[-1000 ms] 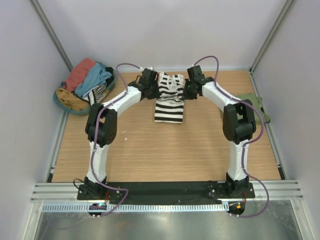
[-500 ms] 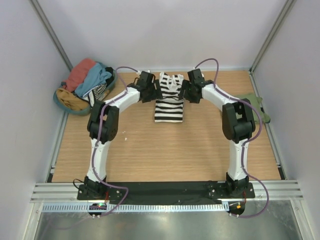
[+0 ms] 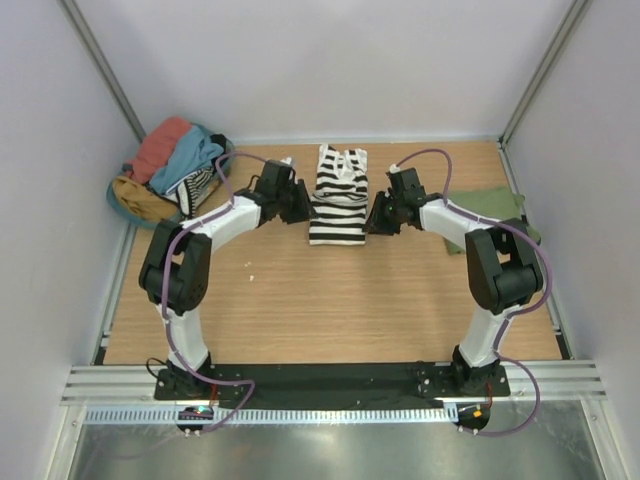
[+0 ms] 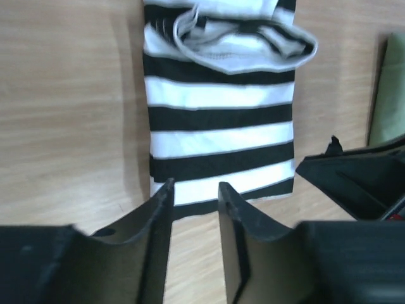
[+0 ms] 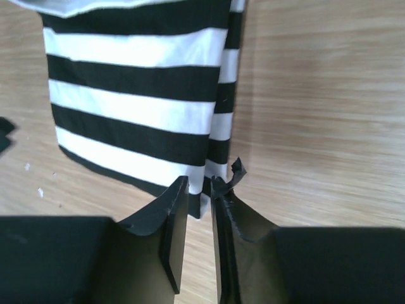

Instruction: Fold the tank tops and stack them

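Observation:
The black-and-white striped tank top lies folded into a narrow strip at the back middle of the table, straps at the far end. My left gripper is just left of its near hem. In the left wrist view the left gripper is open and empty, its tips at the hem of the striped top. My right gripper is at the hem's right corner. In the right wrist view the right gripper shows a narrow gap and holds nothing, just short of the striped cloth. The olive green tank top lies at the right edge.
A round basket at the back left holds a salmon-red garment, a light blue garment and other cloth. Grey walls close in the table at the back and sides. The olive top also shows at the right edge of the left wrist view.
Both grippers have moved from beside the striped top's middle toward me, down to its near hem. The top's strap end lies as before.

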`<state>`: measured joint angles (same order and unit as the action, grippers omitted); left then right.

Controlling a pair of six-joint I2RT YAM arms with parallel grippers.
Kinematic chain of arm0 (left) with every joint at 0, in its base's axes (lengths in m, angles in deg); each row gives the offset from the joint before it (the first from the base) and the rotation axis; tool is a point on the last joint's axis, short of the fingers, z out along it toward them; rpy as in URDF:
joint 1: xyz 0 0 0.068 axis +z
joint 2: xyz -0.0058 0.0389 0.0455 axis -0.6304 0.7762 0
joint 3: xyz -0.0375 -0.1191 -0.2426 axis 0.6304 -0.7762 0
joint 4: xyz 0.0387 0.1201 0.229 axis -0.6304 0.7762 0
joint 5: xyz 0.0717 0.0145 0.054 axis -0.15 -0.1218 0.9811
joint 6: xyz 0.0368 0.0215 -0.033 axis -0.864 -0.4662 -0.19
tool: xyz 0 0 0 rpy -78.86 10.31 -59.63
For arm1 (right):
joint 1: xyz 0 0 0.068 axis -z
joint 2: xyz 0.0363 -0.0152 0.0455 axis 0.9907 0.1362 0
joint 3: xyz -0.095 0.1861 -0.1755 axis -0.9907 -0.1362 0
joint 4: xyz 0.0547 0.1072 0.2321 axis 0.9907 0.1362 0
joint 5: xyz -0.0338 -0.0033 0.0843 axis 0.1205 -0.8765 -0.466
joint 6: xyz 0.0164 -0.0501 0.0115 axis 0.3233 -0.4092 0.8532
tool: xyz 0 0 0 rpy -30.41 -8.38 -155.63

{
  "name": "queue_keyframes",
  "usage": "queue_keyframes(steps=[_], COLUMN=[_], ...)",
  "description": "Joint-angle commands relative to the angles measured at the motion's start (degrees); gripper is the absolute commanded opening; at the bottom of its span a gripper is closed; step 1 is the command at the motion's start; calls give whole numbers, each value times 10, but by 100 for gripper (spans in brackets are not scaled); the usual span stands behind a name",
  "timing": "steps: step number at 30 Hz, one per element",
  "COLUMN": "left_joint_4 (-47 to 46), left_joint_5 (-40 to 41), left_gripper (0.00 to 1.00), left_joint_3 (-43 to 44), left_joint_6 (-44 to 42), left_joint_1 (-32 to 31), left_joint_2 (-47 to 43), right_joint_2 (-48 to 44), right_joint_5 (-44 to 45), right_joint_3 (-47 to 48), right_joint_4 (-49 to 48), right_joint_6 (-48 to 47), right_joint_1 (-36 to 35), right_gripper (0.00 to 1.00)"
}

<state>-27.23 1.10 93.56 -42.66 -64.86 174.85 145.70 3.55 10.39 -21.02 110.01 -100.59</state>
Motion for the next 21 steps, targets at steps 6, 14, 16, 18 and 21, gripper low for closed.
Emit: queue_keyframes(steps=[6,14,16,18,21], left_joint_4=[-60,-63,-65,-66,-65], left_joint_5=[-93,-71,-60,-52,-35], left_gripper=[25,21,20,20,19], left_joint_3=[-43,-79,-99,-114,-124], left_joint_6=[19,21,23,22,18], left_joint_1=[-12,-21,-22,-24,-28], left_joint_2=[-6,28,33,37,34], right_joint_2=[-33,6,11,6,-1], right_joint_5=[-80,-47,-31,-21,-20], right_joint_3=[-39,-79,-89,-97,-96], right_joint_4=[-61,-54,-52,-54,-51], right_joint_6=[-1,0,0,0,-3], right_joint_1=[-7,-6,-7,-7,-7], right_gripper=[17,15,14,14,17])
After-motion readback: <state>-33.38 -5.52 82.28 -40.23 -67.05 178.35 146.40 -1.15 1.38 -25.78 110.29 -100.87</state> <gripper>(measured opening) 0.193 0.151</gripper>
